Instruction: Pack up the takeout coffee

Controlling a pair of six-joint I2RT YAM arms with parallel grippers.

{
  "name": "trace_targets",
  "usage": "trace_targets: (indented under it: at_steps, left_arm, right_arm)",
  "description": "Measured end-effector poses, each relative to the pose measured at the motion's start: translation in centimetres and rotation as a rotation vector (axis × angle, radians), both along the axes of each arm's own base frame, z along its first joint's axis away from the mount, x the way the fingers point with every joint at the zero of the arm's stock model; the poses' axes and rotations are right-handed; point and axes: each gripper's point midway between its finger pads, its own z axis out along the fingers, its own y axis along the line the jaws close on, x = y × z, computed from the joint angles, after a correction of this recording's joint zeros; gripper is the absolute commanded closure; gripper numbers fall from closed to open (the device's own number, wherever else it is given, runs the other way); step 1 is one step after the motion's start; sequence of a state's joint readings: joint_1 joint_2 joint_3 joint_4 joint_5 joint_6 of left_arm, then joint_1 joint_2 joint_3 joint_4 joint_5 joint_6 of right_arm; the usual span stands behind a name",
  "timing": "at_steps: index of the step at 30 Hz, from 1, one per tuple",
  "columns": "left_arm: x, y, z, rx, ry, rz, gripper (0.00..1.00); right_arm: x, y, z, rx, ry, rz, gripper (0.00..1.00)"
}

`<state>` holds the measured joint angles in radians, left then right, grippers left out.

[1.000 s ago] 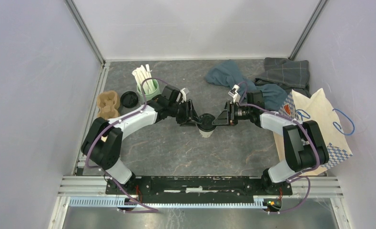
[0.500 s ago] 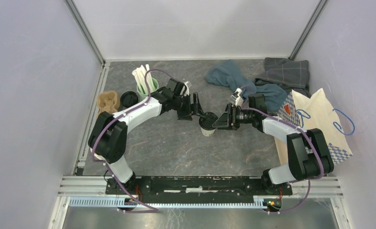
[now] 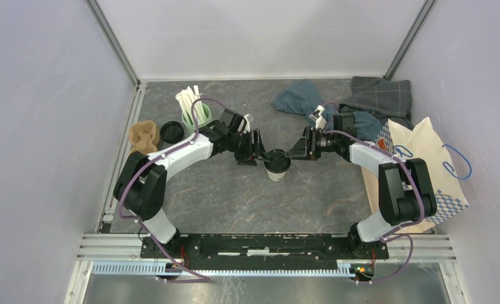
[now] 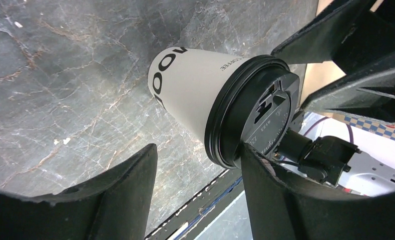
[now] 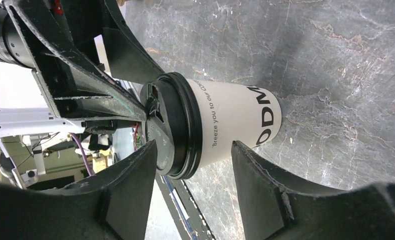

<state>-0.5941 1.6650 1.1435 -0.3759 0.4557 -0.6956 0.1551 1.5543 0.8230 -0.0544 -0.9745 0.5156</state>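
The takeout coffee (image 3: 277, 166), a white paper cup with a black lid, stands upright on the dark table between both arms. My left gripper (image 3: 255, 152) is just left of it, jaws open; in the left wrist view the coffee (image 4: 192, 95) lies past the fingertips (image 4: 145, 155), one tip level with the lid's top. My right gripper (image 3: 298, 151) is just right of it, also open. From the right wrist, the coffee (image 5: 225, 120) sits at the open gripper's (image 5: 192, 150) mouth, one finger by the lid, the other by the cup wall.
A mint-green mug of white sticks (image 3: 195, 115), a loose black lid (image 3: 171, 132) and a brown cup carrier (image 3: 143, 138) stand at the back left. Blue cloth (image 3: 301, 96) and grey cloth (image 3: 380, 94) lie at the back right. A patterned paper bag (image 3: 421, 166) lies at the right edge.
Both grippers' jaws have widened around the cup's top. The left gripper swung back a little and returned; the right one shifted slightly toward the back. The cup stays upright in place.
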Motion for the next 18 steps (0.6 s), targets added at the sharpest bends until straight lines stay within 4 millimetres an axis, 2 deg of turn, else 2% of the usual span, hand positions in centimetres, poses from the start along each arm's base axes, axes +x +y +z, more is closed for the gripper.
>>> trace_targets:
  at_steps: [6, 11, 13, 18]
  left_arm:
    - [-0.6, -0.6, -0.1, -0.019, 0.003, -0.017, 0.43]
    - [-0.6, -1.0, -0.3, -0.032, -0.012, -0.022, 0.45]
    - [-0.5, -1.1, -0.3, -0.036, -0.016, -0.022, 0.46]
    - [-0.5, -1.1, -0.2, -0.038, -0.017, -0.024, 0.46]
  right_arm:
    - [-0.1, 0.1, -1.0, 0.005, 0.015, 0.010, 0.50]
    - [-0.7, 0.2, -1.6, 0.026, 0.005, 0.020, 0.54]
    - [-0.7, 0.2, -1.5, 0.030, -0.007, 0.025, 0.52]
    - [-0.8, 0.1, -1.5, 0.024, -0.005, 0.023, 0.35]
